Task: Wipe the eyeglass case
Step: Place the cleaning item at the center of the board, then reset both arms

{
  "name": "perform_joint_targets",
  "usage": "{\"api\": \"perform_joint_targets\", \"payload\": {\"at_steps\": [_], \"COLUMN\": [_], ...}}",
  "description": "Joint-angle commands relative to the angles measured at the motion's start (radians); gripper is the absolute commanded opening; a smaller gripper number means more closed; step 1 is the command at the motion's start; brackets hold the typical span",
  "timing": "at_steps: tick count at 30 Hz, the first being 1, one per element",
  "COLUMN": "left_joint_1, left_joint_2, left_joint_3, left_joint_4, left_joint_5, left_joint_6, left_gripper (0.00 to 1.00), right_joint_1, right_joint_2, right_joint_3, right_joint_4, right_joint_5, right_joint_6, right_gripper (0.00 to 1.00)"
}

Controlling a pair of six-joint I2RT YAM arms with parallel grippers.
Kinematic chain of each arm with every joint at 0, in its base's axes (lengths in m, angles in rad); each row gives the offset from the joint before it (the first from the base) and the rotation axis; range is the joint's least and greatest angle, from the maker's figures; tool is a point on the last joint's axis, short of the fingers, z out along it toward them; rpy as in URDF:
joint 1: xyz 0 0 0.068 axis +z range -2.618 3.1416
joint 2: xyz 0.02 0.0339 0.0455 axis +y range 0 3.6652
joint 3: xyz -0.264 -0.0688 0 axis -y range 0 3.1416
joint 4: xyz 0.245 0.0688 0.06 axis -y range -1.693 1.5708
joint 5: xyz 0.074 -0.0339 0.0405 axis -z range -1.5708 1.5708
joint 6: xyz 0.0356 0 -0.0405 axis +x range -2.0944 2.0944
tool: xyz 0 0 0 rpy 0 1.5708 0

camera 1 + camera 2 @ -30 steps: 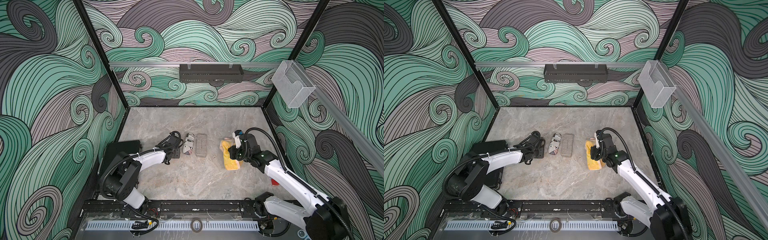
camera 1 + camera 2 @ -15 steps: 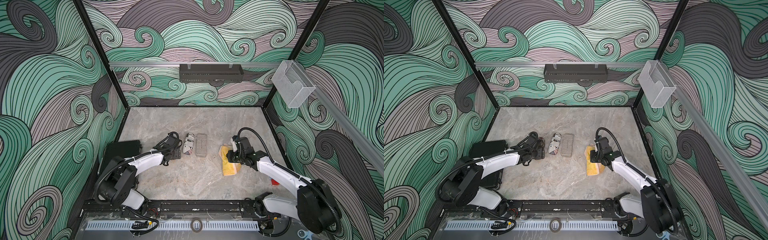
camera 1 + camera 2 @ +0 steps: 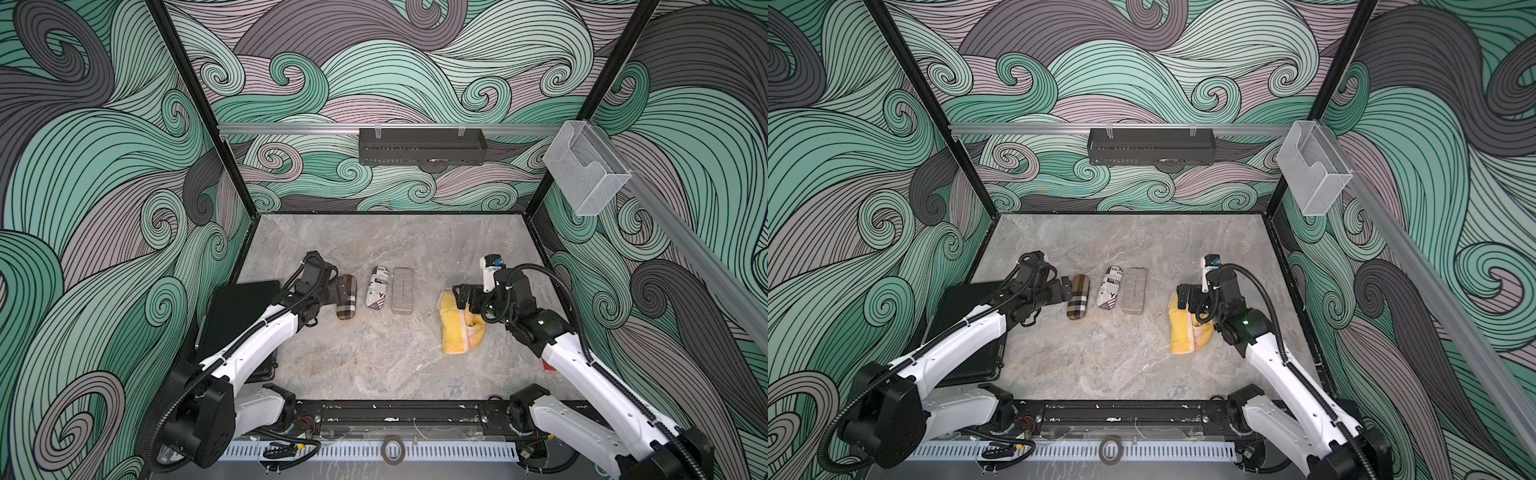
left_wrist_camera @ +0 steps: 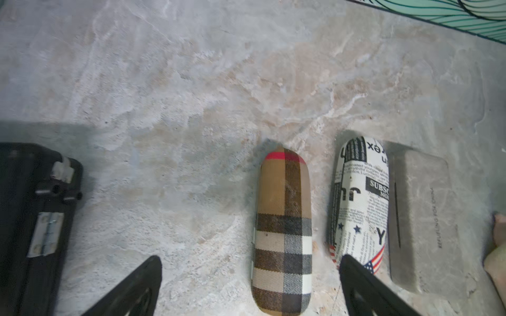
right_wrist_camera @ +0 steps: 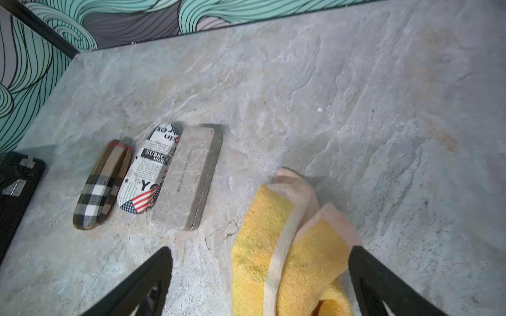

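Note:
Three eyeglass cases lie side by side mid-table: a brown plaid one (image 3: 348, 298) (image 4: 283, 232), a newspaper-print one (image 3: 377, 287) (image 4: 361, 197) and a flat grey one (image 3: 402, 289) (image 5: 189, 177). My left gripper (image 3: 338, 293) (image 4: 250, 260) is open, its fingers wide either side of the plaid case's near end without clamping it. A crumpled yellow cloth (image 3: 455, 328) (image 5: 309, 260) lies on the table to the right of the cases. My right gripper (image 3: 461, 297) (image 5: 261, 249) hangs open over the cloth's far end, which lies loose between the fingers.
A flat black box (image 3: 239, 320) sits at the table's left edge under my left arm. A small red object (image 3: 546, 365) shows by the right wall beside my right arm. A black rack (image 3: 422, 146) hangs on the back wall, and a clear holder (image 3: 586, 174) on the right wall.
Both grippers have opened wide. The right one has let go of the yellow cloth, which now rests on the table. The plaid case now shows beside the left fingers.

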Motion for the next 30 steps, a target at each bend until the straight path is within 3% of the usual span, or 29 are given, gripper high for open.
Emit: {"api": "perform_joint_targets", "payload": {"at_steps": [1, 4, 7, 11, 15, 20, 27, 30], "left_joint_1": [0.018, 0.064, 0.1, 0.141, 0.162, 0.175, 0.2, 0.231], "left_joint_2": [-0.019, -0.015, -0.007, -0.01, -0.048, -0.016, 0.078, 0.112], "left_joint_3": [0.037, 0.035, -0.009, -0.052, -0.129, -0.165, -0.371, -0.381], "left_joint_4": [-0.042, -0.038, 0.052, 0.117, 0.234, 0.375, 0.87, 0.954], "left_joint_5": [-0.118, -0.171, -0.208, -0.226, -0.257, -0.238, -0.157, -0.111], "left_joint_6": [0.033, 0.035, 0.1, 0.142, 0.202, 0.364, 0.468, 0.488], "left_gripper": [0.99, 0.99, 0.99, 0.98, 0.99, 0.99, 0.99, 0.99], "right_joint_1": [-0.006, -0.012, -0.048, -0.14, -0.183, -0.224, -0.257, -0.275], "right_joint_2": [-0.007, -0.001, 0.003, 0.051, 0.147, 0.241, 0.347, 0.379], "right_joint_3": [0.023, -0.064, -0.155, -0.213, -0.226, -0.278, -0.308, -0.361], "right_joint_4": [0.053, 0.238, 0.413, 0.532, 0.605, 0.793, 0.971, 1.105], "right_joint_5": [0.193, 0.287, 0.375, 0.301, 0.315, 0.323, 0.244, 0.233], "right_joint_6": [-0.05, -0.151, -0.145, -0.172, -0.247, -0.298, -0.354, -0.367], "right_gripper": [1.0, 1.0, 1.0, 1.0, 1.0, 1.0, 1.0, 1.0]}}
